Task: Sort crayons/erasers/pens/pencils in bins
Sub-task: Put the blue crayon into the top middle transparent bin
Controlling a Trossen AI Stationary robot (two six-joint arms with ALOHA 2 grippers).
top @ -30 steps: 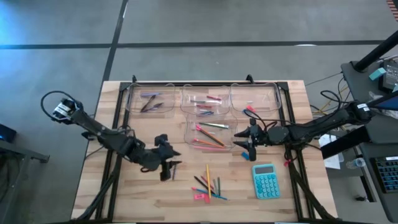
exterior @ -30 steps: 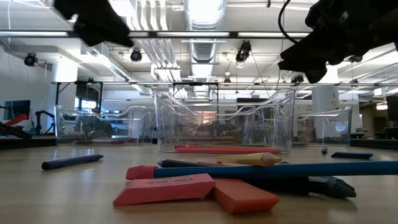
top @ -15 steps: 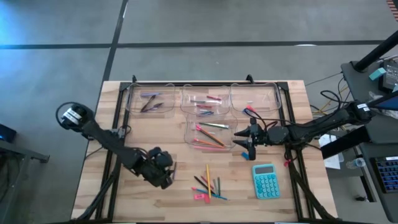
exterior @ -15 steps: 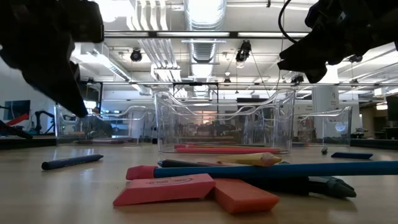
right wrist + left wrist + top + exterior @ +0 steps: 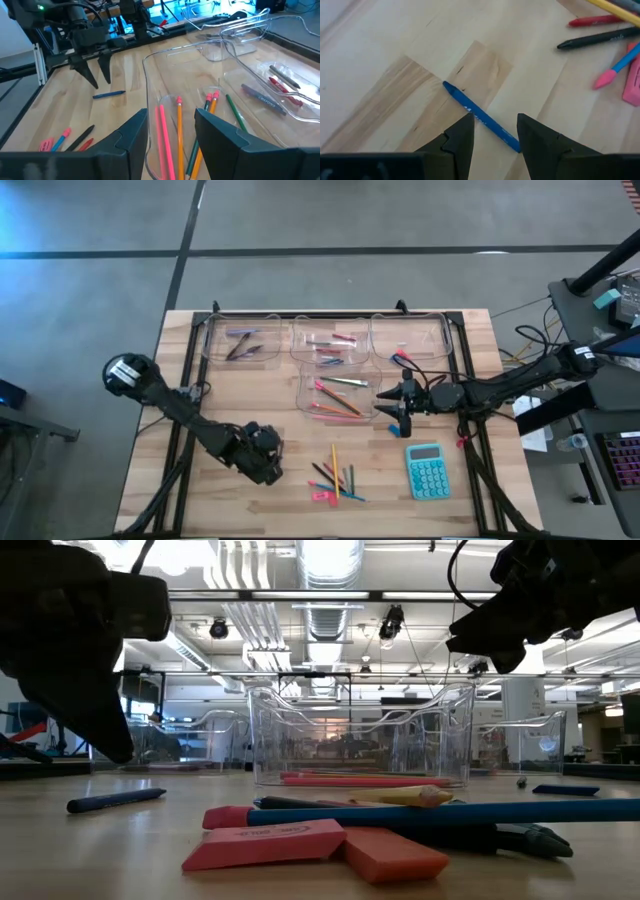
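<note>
While the sorting is part done, the scene runs left to right like this
Left hand: the left hand (image 5: 268, 468) sits low over the near-left part of the desk (image 5: 180, 380), fingers (image 5: 461, 137) apart and straddling a blue crayon (image 5: 480, 117) lying flat on the wood; the fingers look set across its length, which I judge is to close on its thin sides
Far-left bin: this bin (image 5: 240, 340) at the far edge holds a few dark pens
Loose pile: near the front middle lie unsorted sticks (image 5: 335, 475), among them an orange pencil, a black crayon (image 5: 600, 37), a red one (image 5: 595, 21) and pink erasers (image 5: 262, 844)
Middle bins: the far one (image 5: 330, 340) has short pink and red sticks, the nearer one (image 5: 335, 395) long pencils (image 5: 179, 135) in pink, orange and green
Right hand: the right hand (image 5: 403, 417) hovers at the nearer bin's right edge, fingers apart and empty, apparently waiting
Far-right bin: this bin (image 5: 408, 337) holds small red bits
Calculator: a teal calculator (image 5: 427, 471) lies near front right, not for sorting
</note>
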